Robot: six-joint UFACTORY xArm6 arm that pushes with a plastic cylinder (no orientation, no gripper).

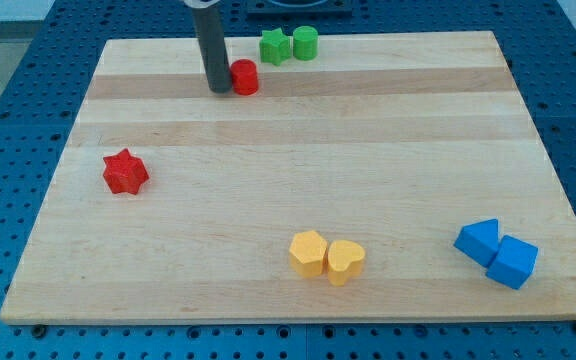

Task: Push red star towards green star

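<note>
The red star (125, 172) lies at the view's left, about mid-height of the wooden board (298, 130). The green star (274, 46) sits near the view's top edge, just left of a green cylinder (305, 43). My tip (218, 89) rests near the view's top, touching or almost touching the left side of a red cylinder (244, 77). The tip is far above and to the right of the red star, and below-left of the green star.
A yellow hexagon block (308, 253) and a yellow heart block (345, 261) sit side by side near the view's bottom centre. Two blue blocks (480, 241) (513, 262) touch each other at the view's bottom right.
</note>
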